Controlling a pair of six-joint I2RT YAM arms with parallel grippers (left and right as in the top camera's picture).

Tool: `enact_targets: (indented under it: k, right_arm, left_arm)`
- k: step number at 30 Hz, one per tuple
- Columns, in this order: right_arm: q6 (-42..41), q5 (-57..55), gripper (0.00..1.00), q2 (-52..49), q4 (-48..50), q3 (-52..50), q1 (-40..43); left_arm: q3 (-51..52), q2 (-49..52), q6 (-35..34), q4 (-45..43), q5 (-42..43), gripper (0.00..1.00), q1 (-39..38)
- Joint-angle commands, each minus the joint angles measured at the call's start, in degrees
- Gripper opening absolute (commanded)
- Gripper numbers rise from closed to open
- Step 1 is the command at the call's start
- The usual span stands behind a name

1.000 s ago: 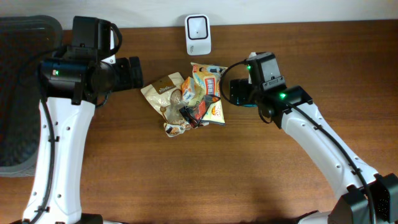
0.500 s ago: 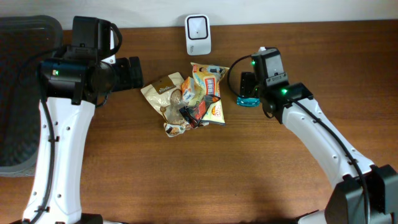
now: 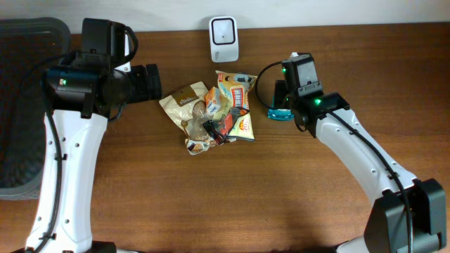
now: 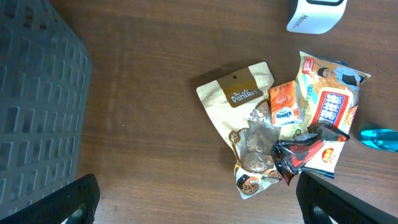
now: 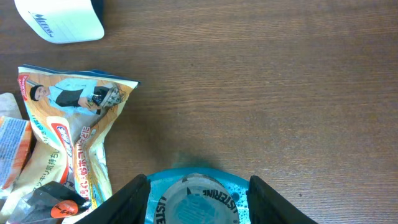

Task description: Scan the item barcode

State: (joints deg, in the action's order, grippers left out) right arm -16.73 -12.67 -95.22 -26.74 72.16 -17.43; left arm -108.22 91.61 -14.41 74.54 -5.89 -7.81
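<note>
Teal bottle (image 3: 280,114) on the bench (image 3: 211,197), right of the snack pile (image 3: 211,111).
Right tool (image 5: 198,186) has left the pile and is closing onto the bottle's sides; left tool (image 3: 151,82) gapes; lift toward scanner (image 3: 223,39) likely next.

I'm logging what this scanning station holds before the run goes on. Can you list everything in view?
Wooden table: one, brown, under everything.
Plastic lattice basket: one, dark grey, far left.
Boxy barcode scanner: one, white, back edge, centre.
Snack packets: about five, beige, orange, yellow, black-red and clear, piled mid-table.
Plastic mouthwash bottle: one, teal, just right of the pile.
Left gripper: one, black, open, left of the pile.
Right gripper: one, black, fingers either side of the bottle; grip unclear.
</note>
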Motion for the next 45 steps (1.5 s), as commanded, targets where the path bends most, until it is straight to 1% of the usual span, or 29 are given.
enact_targets:
  k: [1, 5, 7, 8, 13, 15, 20, 24, 27, 28, 31, 39, 42, 45]
  right_arm:
    - [-0.4, -0.9, 0.52, -1.4, 0.4, 0.9, 0.2]
    - [-0.4, -0.9, 0.5, -1.7, 0.7, 0.9, 0.2]
    - [-0.4, -0.9, 0.46, -1.7, 0.7, 0.9, 0.2]
    - [-0.4, -0.9, 0.45, -1.7, 0.7, 0.9, 0.2]
    - [-0.4, -0.9, 0.44, -1.7, 0.7, 0.9, 0.2]
    - [-0.4, -0.9, 0.39, -1.7, 0.7, 0.9, 0.2]
    - [-0.4, -0.9, 0.36, -1.7, 1.0, 0.9, 0.2]
    - [-0.4, -0.9, 0.31, -1.7, 1.1, 0.9, 0.2]
    - [-0.4, -0.9, 0.31, -1.7, 1.2, 0.9, 0.2]
    - [-0.4, -0.9, 0.28, -1.7, 1.2, 0.9, 0.2]
    - [-0.4, -0.9, 0.23, -1.7, 1.3, 0.9, 0.2]
    - [-0.4, -0.9, 0.21, -1.6, 1.2, 1.0, 0.2]
    - [-0.2, -0.9, 0.13, -1.6, -1.1, 2.5, 0.2]
    - [0.0, -0.9, 0.13, -1.6, -4.9, 4.6, 0.2]
  left_arm:
    - [-0.3, 0.2, -0.5, 0.1, -0.4, 0.99, 0.5]
    - [-0.3, 0.2, -0.5, 0.1, -0.4, 0.99, 0.5]
    - [-0.3, 0.2, -0.5, 0.1, -0.4, 0.99, 0.5]
    - [-0.3, 0.2, -0.5, 0.1, -0.4, 0.99, 0.5]
    - [-0.3, 0.2, -0.5, 0.1, -0.4, 0.99, 0.5]
    - [-0.3, 0.2, -0.5, 0.1, -0.4, 0.99, 0.5]
    - [-0.3, 0.2, -0.5, 0.1, -0.4, 0.99, 0.5]
    - [-0.3, 0.2, -0.5, 0.1, -0.4, 0.99, 0.5]
    - [-0.3, 0.2, -0.5, 0.1, -0.4, 0.99, 0.5]
    - [-0.3, 0.2, -0.5, 0.1, -0.4, 0.99, 0.5]
    - [-0.3, 0.2, -0.5, 0.1, -0.4, 0.99, 0.5]
    - [-0.3, 0.2, -0.5, 0.1, -0.4, 0.99, 0.5]
    - [-0.3, 0.2, -0.5, 0.1, -0.4, 0.99, 0.5]
    - [-0.3, 0.2, -0.5, 0.1, -0.4, 0.99, 0.5]
